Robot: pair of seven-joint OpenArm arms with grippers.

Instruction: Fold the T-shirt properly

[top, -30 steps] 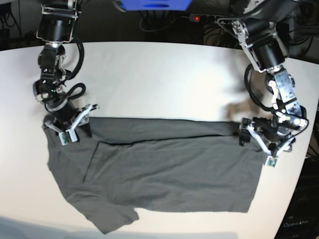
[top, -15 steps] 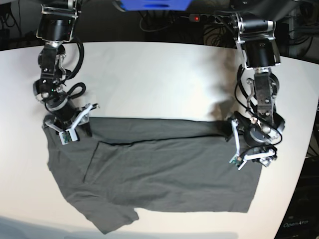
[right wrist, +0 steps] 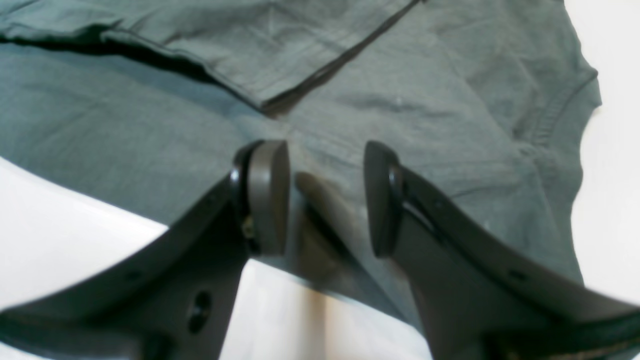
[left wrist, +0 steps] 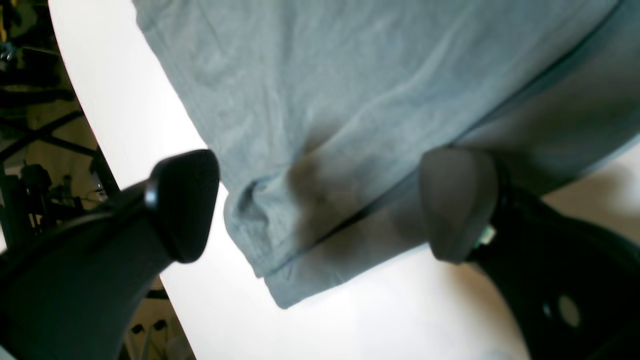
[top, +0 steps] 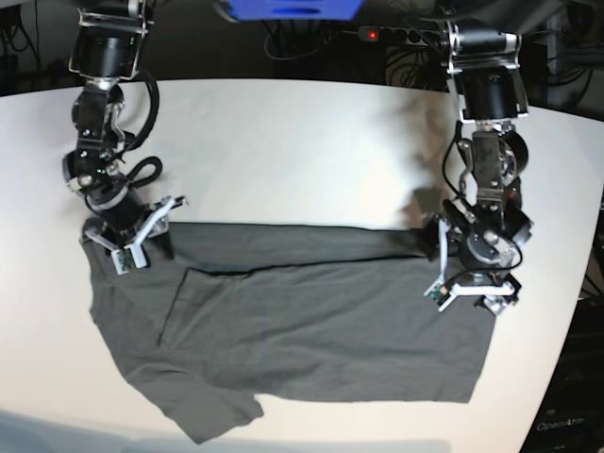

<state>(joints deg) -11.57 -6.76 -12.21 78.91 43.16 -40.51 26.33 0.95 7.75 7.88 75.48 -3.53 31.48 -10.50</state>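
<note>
The dark grey T-shirt (top: 311,326) lies flat on the white table (top: 302,151), its far edge folded down in a long strip (top: 302,245). My left gripper (top: 472,298) is open over the shirt's far right corner. In the left wrist view the gripper (left wrist: 320,205) straddles that doubled corner (left wrist: 280,240), one fingertip (left wrist: 182,205) off the cloth, the other (left wrist: 457,200) on it. My right gripper (top: 140,241) is at the shirt's far left corner. In the right wrist view it (right wrist: 322,200) is open, low over the cloth (right wrist: 150,125), near the neck rim (right wrist: 550,120).
The table's curved right edge (top: 578,283) runs close beside the left arm. A power strip with a red light (top: 374,35) and cables lie behind the table. A sleeve (top: 217,415) sticks out at the shirt's near left, close to the table's front edge.
My left gripper has swung left from beyond the shirt's right edge onto its far right corner and turned its wrist. The right arm and the shirt have not moved.
</note>
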